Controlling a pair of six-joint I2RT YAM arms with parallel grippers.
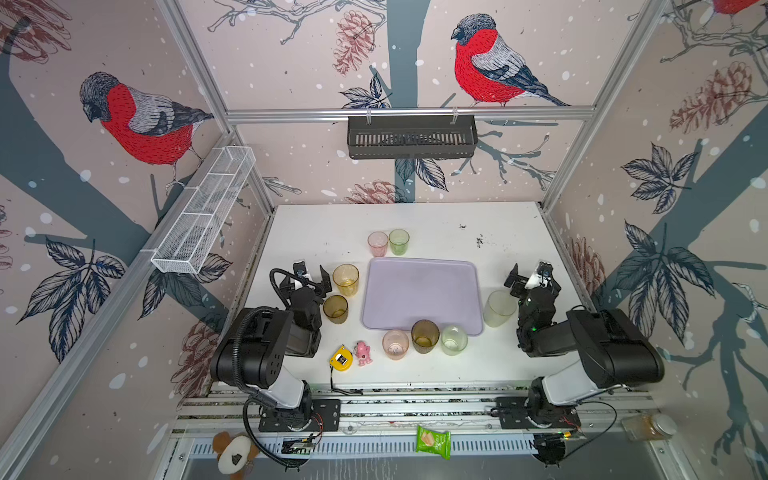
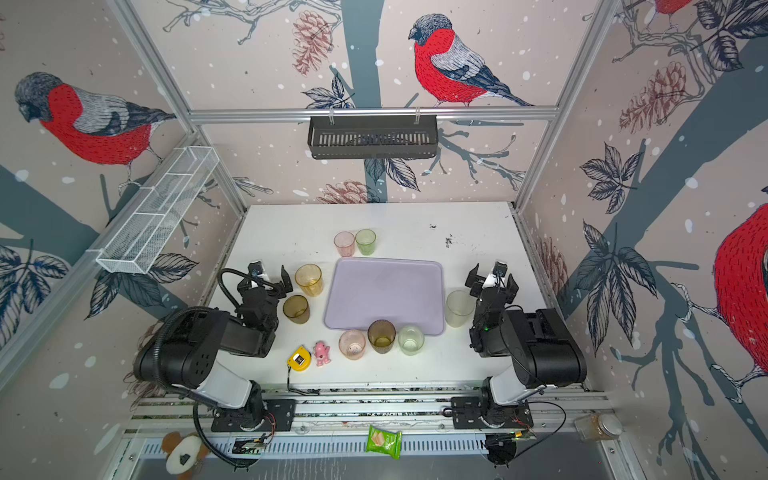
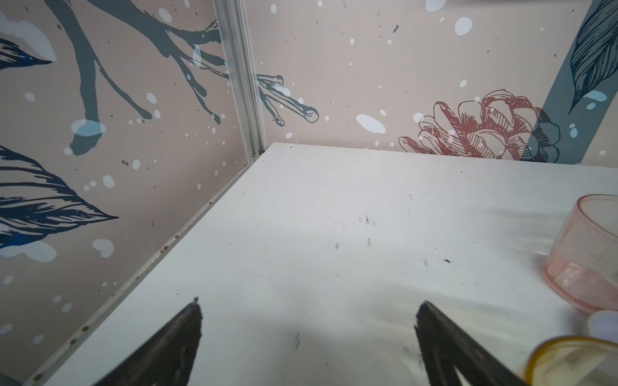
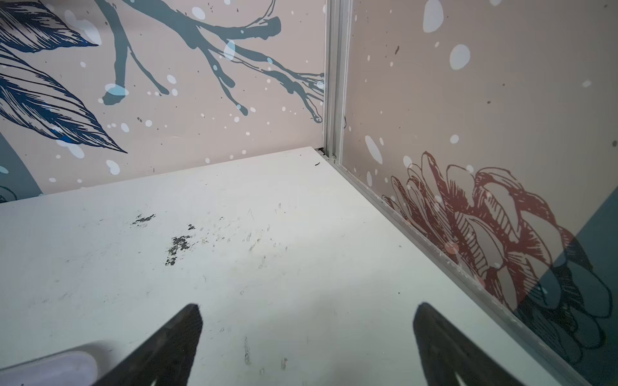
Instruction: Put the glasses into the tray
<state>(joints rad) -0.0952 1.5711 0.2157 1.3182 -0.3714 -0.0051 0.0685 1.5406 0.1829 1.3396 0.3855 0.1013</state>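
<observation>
Glasses (image 1: 425,336) are standing upright all around the tray (image 1: 419,291), eight of them on the table (image 1: 478,374) and none inside it yet. Both pairs of jaws are hanging wide apart and gripping nothing. One pair is sitting on either side of the tray, each pointing forward over bare table.

The left jaws are sitting nearest to any glass. The amber glass (image 1: 345,279) is standing just beside their tray-side finger, outside the gap rather than in it. In the left wrist view only its rim (image 3: 575,361) is showing, beyond that finger. The brown glass (image 1: 335,308) is standing a little further back, beside the left arm (image 1: 305,307).

On the other side, the frosted glass (image 1: 498,308) is standing behind the right jaws' tips, between the right arm (image 1: 536,307) and the tray. The right wrist view is not showing it at all, only a corner of the tray (image 4: 46,367).

To my eye the left jaws are looking at the shorter job: sliding sideways toward the tray until the amber glass is sitting between the fingers. Each glass's long axis is running straight up, so I am guessing a level grip across its round wall would do. The remaining five glasses are standing well apart from both pairs.
</observation>
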